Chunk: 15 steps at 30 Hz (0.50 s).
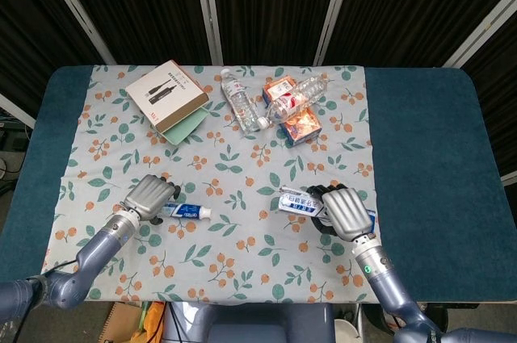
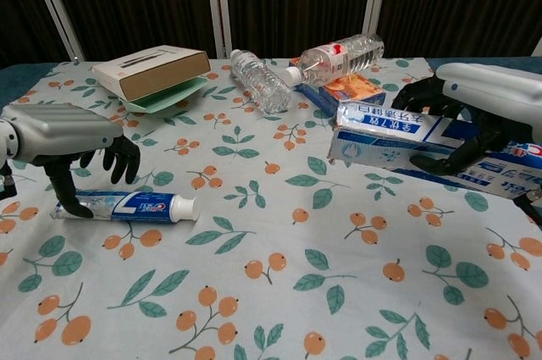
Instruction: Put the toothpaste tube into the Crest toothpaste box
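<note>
On the cloth, toothpaste tube (image 2: pixel 125 205) lying crosswise, cap rightward, left hand (image 2: pixel 63 134) over its tail.

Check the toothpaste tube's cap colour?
White cap on the toothpaste tube, at its right end; clearest in the chest view.

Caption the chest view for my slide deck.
Left robot hand reaches over the toothpaste tube; right robot hand holds the box raised.
</note>
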Tool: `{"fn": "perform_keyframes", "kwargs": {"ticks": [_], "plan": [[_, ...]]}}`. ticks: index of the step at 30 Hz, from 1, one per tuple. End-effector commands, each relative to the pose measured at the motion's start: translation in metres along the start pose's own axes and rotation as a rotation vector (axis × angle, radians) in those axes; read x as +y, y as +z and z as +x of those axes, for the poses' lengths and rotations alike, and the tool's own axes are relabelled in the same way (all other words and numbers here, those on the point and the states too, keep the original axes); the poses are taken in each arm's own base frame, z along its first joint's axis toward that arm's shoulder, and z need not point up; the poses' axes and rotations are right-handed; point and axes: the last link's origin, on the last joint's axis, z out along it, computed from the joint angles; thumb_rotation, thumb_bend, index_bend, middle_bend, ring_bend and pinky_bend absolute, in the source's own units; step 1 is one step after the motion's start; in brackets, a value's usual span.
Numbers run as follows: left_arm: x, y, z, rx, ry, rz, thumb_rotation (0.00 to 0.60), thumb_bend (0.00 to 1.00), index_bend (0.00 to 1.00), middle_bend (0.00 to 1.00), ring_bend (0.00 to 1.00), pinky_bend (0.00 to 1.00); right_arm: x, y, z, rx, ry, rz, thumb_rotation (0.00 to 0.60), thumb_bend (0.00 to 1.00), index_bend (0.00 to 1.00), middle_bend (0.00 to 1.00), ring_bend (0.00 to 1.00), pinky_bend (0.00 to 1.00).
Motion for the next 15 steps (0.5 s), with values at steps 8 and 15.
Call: {"fn": "perform_keyframes", "kwargs": {"ticks": [8, 15], "plan": [[-0.003, 0.003, -0.009, -0.026, 0.026, 0.028, 0.6, 0.2, 0.39, 0.42, 0.36, 0.44, 0.006, -0.002, 0.001, 0.005, 0.006, -0.01, 0.6, 0.38, 0.4, 0.5, 0.48, 0.42], [-0.002, 0.005, -0.019, -0.051, 0.041, 0.04, 0.6, 0.3, 0.48, 0.52, 0.45, 0.52, 0.01, -0.001, 0.004, 0.018, 0.009, -0.018, 0.6, 0.38, 0.4, 0.5, 0.48, 0.42]]}}
